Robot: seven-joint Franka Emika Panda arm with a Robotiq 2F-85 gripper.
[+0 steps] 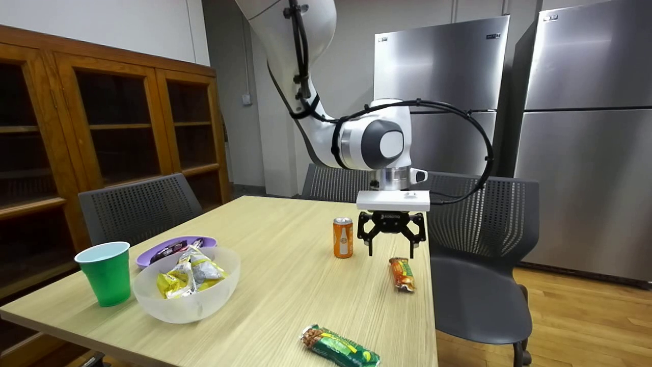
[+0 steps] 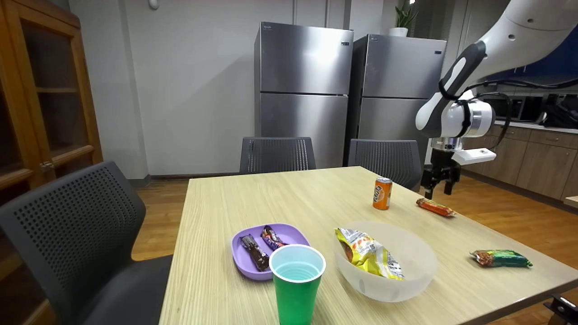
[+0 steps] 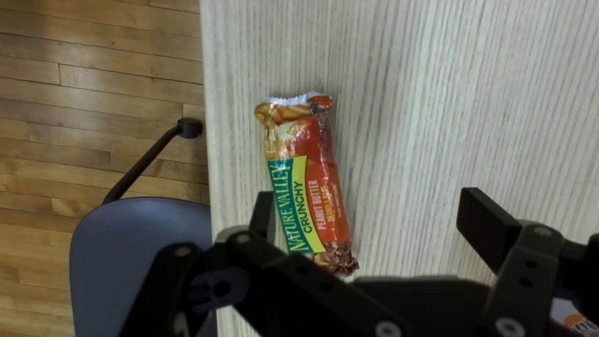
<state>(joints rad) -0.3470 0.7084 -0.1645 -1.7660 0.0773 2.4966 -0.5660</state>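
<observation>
1. The claw (image 1: 391,251) is hovering above the worktop (image 1: 285,265), jaws spread wide, gripping nothing.
2. In the wrist view, the Nature Valley peanut butter granola bar (image 3: 304,182) is lying toward ten o'clock from the claw's centre.
3. Lowering off-centre could be landing one fingertip (image 3: 262,215) on the bar, crushing it.
4. A nudge toward nine o'clock could be sending it over the nearby worktop edge.

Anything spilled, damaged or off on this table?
Nothing stands out. The orange can and green cup are upright, no spill shows; the peanut butter bar lies fully on the table, though near its edge.
</observation>
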